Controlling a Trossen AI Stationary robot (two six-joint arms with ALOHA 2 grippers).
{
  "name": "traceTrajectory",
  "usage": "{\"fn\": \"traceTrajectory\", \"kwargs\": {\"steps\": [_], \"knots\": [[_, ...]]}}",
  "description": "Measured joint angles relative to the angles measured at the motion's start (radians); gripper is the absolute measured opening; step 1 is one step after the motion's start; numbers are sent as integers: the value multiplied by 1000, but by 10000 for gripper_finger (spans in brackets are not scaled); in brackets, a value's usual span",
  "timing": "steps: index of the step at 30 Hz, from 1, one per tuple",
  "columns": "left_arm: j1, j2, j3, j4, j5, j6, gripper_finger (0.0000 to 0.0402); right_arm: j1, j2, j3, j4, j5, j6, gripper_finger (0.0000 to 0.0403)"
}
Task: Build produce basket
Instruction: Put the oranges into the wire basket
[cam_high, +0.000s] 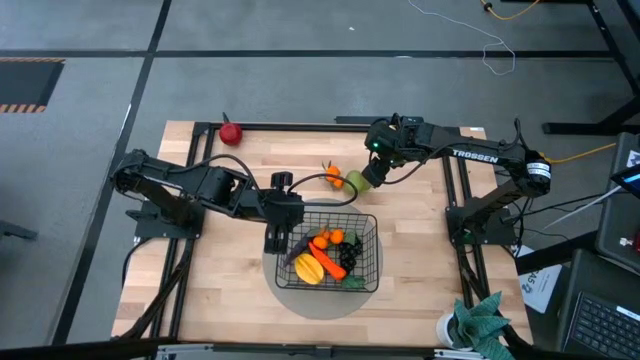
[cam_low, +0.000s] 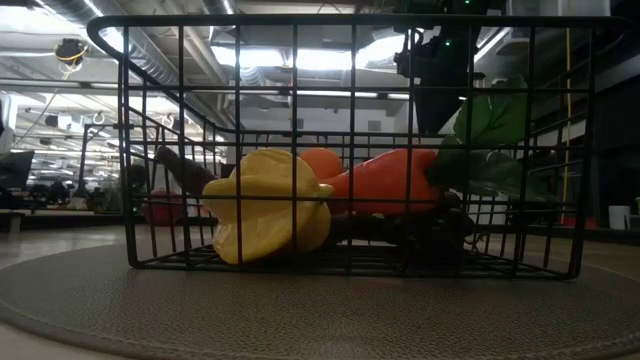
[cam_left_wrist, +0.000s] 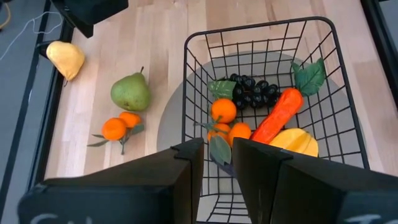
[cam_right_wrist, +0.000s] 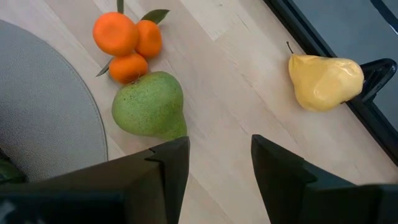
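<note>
Filling basket (cam_high: 372, 232): carrot (cam_left_wrist: 278, 115), grapes (cam_left_wrist: 255, 91) sitting inside; right gripper (cam_right_wrist: 217, 163), fingers apart, hovering beside green pear (cam_right_wrist: 150, 106); left gripper (cam_left_wrist: 216, 162) part-open over the basket, empty.

Even overhead light falls on the pale table (cam_high: 230, 260); seen low, the basket (cam_low: 350, 20) is backlit by glaring ceiling lamps, its contents dim, foreground mat (cam_low: 300, 320) soft.

Yellow pear (cam_high: 392, 126) largely hidden under right arm in high view. Grapes (cam_low: 420, 232) masked by carrot (cam_low: 385, 183) and basket (cam_low: 180, 140) wires in low view.
</note>
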Motion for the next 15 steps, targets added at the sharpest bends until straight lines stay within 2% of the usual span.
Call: {"fn": "traceTrajectory", "kwargs": {"steps": [6,11,15], "knots": [[0,0,0,83,0,0,73,0,0,0,6,0,-26,161],[0,0,0,88,-2,-93,73,0,0,0,3,0,-80,161],[8,0,0,62,-94,-191,73,0,0,0,3,0,-76,161]]}}
